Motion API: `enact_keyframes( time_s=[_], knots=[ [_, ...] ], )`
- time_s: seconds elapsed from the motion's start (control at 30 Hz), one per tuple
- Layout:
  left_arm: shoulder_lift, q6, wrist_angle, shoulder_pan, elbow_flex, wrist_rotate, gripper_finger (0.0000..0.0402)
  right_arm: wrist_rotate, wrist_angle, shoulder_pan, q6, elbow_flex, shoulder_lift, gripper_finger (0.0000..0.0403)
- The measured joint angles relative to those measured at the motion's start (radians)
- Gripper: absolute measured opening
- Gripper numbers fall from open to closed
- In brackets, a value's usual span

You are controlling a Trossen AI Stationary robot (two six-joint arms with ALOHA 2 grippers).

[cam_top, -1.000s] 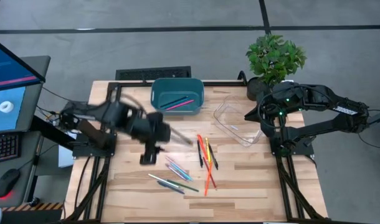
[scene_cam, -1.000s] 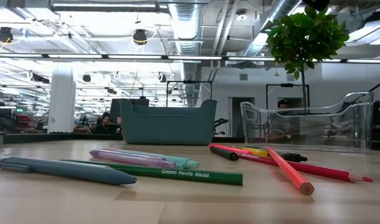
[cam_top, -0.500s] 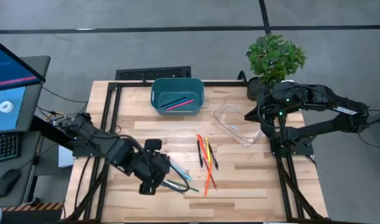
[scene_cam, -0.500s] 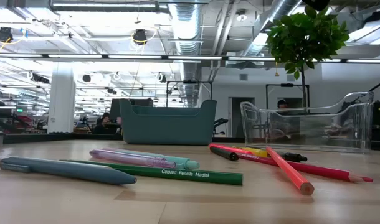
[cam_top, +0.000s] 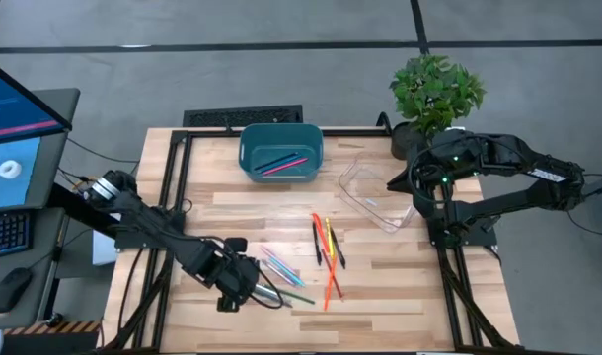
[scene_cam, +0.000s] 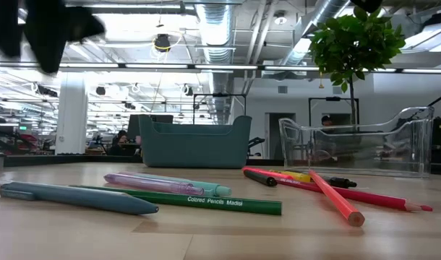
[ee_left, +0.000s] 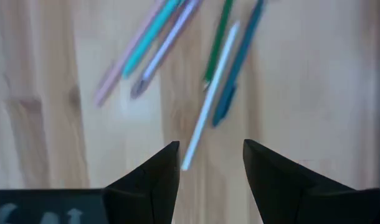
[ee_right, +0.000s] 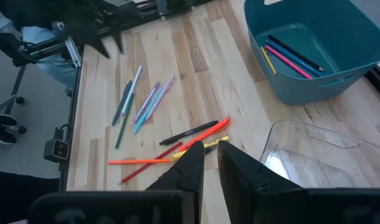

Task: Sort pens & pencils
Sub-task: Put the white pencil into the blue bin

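Several pens (cam_top: 281, 274) near the table's (cam_top: 400, 286) front edge lie partly hidden under the left gripper (cam_top: 244, 284), its fingers parted and empty.

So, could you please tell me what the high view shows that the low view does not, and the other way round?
Only the high view shows the pencils inside the teal bin, the left end effector open above the near cluster, and the right arm parked by the plant. Only the low view shows the printed lettering on the green pencil and the room behind. Both show the bin, clear tray and the loose pens and pencils.
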State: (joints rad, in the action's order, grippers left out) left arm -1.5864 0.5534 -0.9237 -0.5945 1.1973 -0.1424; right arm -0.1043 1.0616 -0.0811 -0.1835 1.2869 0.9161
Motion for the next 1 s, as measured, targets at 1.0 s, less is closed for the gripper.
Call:
enact_keyframes(
  time_s=[1.0],
  knots=[
    [0.012, -0.029, 0.545, 0.002, -0.462, 0.026, 0.0127, 0.0, -0.001, 0.0, -0.055, 0.0, 0.0, 0.0069]
  ],
)
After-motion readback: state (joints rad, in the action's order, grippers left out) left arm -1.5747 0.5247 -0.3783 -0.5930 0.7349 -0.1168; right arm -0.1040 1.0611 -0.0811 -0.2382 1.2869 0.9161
